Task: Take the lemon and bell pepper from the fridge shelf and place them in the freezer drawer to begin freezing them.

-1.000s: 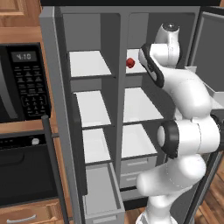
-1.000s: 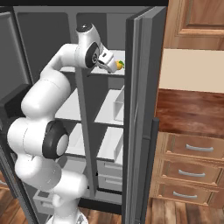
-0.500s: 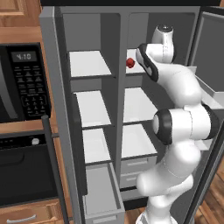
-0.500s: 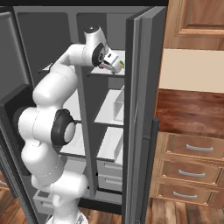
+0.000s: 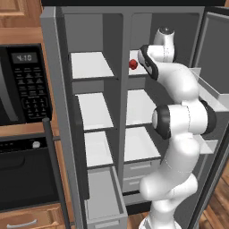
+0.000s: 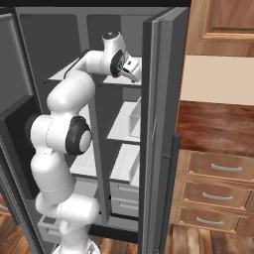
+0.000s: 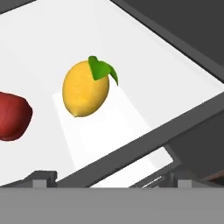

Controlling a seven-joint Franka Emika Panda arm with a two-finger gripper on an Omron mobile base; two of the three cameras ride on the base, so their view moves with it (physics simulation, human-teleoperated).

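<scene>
In the hand view the lemon [image 7: 85, 89], yellow with a green leaf, lies on the white fridge shelf [image 7: 52, 39], straight ahead of my gripper [image 7: 113, 177]. The red bell pepper [image 7: 13, 116] lies to its left, apart from it, partly cut off by the frame. The two fingertips [image 7: 41, 176] stand wide apart, open, short of the shelf's grey front edge, with nothing between them. From the left base view the pepper [image 5: 133, 64] shows beside my hand [image 5: 146, 61] at the top shelf [image 5: 135, 73]. The freezer drawer [image 5: 105, 201] stands pulled out at the bottom left.
Narrower white shelves [image 5: 91, 65] fill the left column. Two wider grey drawers [image 5: 141, 170] sit below the right column. The open fridge door [image 6: 161, 124] stands close to the right of my arm. A microwave [image 5: 27, 85] and wooden drawers [image 6: 218, 193] flank the fridge.
My arm has stretched further into the fridge, keeping the hand at the top shelf. In the right base view the hand now covers the lemon.
</scene>
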